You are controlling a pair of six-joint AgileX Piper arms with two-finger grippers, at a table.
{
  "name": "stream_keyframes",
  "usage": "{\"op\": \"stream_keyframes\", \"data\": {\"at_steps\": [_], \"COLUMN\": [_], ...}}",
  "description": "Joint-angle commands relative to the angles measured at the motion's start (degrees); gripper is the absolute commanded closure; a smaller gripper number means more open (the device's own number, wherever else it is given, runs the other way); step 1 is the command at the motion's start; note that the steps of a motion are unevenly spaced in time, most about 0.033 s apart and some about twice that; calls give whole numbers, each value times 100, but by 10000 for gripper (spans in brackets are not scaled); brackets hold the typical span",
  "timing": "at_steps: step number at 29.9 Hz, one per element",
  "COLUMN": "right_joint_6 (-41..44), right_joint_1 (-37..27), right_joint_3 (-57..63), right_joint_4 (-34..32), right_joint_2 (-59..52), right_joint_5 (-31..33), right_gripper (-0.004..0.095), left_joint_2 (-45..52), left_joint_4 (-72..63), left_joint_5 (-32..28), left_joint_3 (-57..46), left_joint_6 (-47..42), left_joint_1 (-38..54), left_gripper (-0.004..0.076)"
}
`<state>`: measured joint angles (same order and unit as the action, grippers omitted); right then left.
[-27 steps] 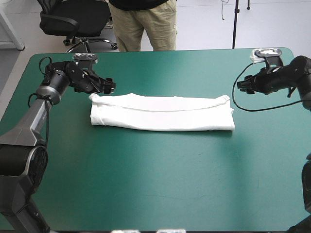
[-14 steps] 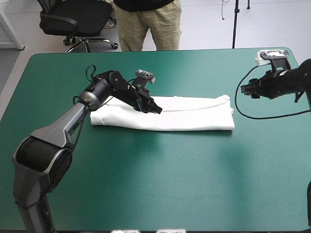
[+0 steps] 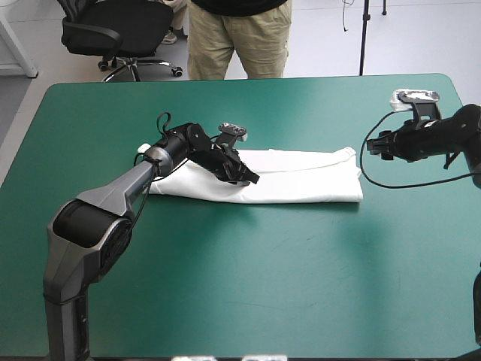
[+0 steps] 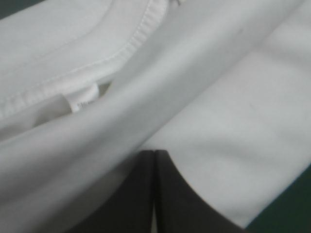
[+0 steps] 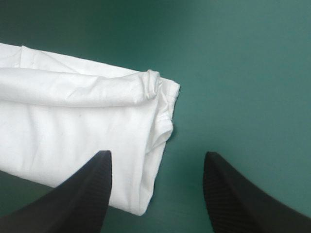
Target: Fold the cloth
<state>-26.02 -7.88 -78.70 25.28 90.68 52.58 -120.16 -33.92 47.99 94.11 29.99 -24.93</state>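
Observation:
The white T-shirt (image 3: 301,177) lies as a long folded band across the middle of the table. My left gripper (image 3: 252,179) reaches over its left half with the fingers shut, their tips down on the cloth. In the left wrist view the left gripper (image 4: 154,153) forms one pointed arch against the T-shirt (image 4: 233,121), with the collar seam and label (image 4: 82,99) just ahead. I see no cloth between the fingers. My right gripper (image 3: 376,143) hovers open just off the shirt's right end. Seen from the right wrist, the right gripper (image 5: 156,158) frames the rolled corner of the T-shirt (image 5: 73,121).
The teal-green cover (image 3: 248,286) stretches wide between the T-shirt and the table's near edge. A narrower strip of cover (image 3: 301,105) runs behind the shirt to the far edge.
My left arm swung from beyond the shirt's left end onto its left half, and its fingers went from open to shut. The right gripper only shifted slightly.

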Motion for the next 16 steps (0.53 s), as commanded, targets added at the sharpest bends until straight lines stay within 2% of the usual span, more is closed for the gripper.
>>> {"op": "stream_keyframes", "data": {"at_steps": [1,6,16], "right_joint_6": [-284,-705,-1122], "right_joint_1": [-49,-49,-49], "right_joint_3": [-124,-124,-124], "right_joint_4": [529,1226,1873], "right_joint_2": [146,850,1907], "right_joint_5": [0,48,314], "right_gripper": [370,361,358], "left_joint_2": [134,96,85], "left_joint_4": [-145,-145,-131], "left_joint_5": [-97,-16,-16], "left_joint_3": [145,145,145], "left_joint_6": [-48,-48,-48], "left_joint_1": [-20,-20,-20], "left_gripper": [741,741,741]}}
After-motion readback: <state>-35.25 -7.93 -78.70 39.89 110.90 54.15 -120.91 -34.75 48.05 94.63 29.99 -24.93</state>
